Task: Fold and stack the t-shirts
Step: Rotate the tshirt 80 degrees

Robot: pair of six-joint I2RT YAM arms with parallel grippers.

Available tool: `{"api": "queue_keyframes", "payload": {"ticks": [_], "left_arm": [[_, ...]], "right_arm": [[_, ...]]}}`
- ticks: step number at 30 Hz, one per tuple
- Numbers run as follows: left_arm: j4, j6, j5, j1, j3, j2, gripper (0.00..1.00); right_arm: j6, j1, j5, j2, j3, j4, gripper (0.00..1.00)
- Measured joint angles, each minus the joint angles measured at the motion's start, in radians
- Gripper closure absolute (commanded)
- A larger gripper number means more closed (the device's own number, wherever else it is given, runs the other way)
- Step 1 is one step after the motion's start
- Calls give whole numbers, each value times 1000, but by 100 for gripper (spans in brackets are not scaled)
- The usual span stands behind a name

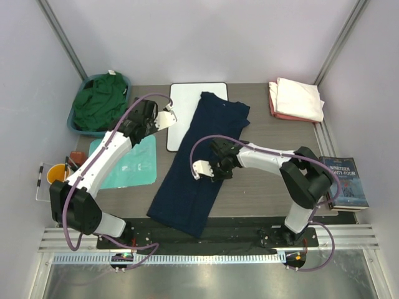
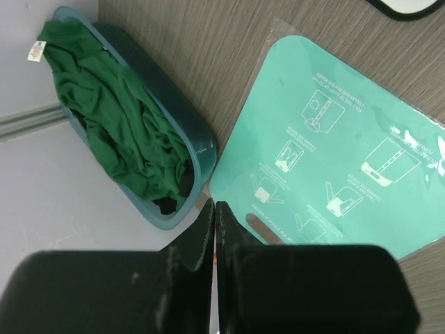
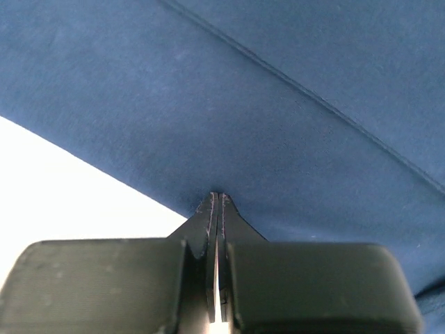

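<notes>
While the dark navy t-shirt (image 1: 187,187) is the biggest thing on the table, it lies as a long, thin strip. It runs from the near edge up and away to the right, and its far end rests on the white board (image 1: 186,106). The cloth looks smooth and flat, with a seam line across it.

The green t-shirt (image 2: 118,125) sits bunched up in the blue bin (image 2: 201,149) at the far left. The cream-white t-shirt (image 1: 300,98) lies folded on the salmon-pink t-shirt (image 1: 272,99) at the far right.

The right gripper (image 3: 217,198) is at the middle of the navy strip, so it is the nearer one. Its fingers are pinched together on the cloth's edge and seem to hold a bit of it. The left gripper (image 2: 214,209) is closed too and holds nothing.
</notes>
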Motion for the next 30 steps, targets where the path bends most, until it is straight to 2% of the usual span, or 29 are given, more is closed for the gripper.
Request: {"api": "queue_keyframes", "payload": {"ticks": [3, 8, 10, 11, 12, 14, 15, 17, 18, 19, 20, 21, 22, 23, 26, 30], "left_arm": [[-1, 24, -2, 0, -14, -18, 100], [0, 58, -2, 0, -22, -46, 100], [0, 63, -2, 0, -22, -48, 96], [0, 68, -2, 0, -22, -48, 91], [0, 70, -2, 0, -22, -48, 79], [1, 77, -2, 0, -22, -48, 64], [2, 73, -1, 0, -22, -48, 55], [4, 74, 1, 0, -22, -48, 50], [5, 72, 2, 0, -22, -48, 50], [5, 71, 3, 0, -23, -48, 51], [6, 69, 5, -2, -23, -48, 58], [6, 68, 6, -3, -23, -47, 66], [7, 64, 8, -5, -23, -47, 75], [7, 59, 10, -8, -23, -46, 99], [7, 53, 13, -18, -23, -40, 100], [8, 50, 13, -23, -23, -28, 100]], "right_arm": [[-6, -12, 29, -68, -72, -36, 99], [-7, -74, 65, -97, -100, -82, 98], [-4, -108, 85, -98, -98, -93, 90], [3, -122, 97, -99, -97, -100, 87], [10, -132, 107, -100, -91, -111, 79], [27, -150, 116, -100, -56, -146, 69], [40, -158, 116, -100, -16, -165, 61], [68, -159, 115, -100, 73, -178, 61], [84, -159, 118, -100, 132, -170, 70], [101, -163, 124, -94, 199, -163, 83], [120, -166, 130, -82, 266, -140, 93], [133, -168, 137, -70, 315, -115, 99], [156, -175, 147, -44, 378, -97, 99], [175, -186, 156, -7, 449, -72, 99], [214, -238, 191, 136, 614, 24, 99], [218, -293, 226, 336, 739, 60, 99]]}}
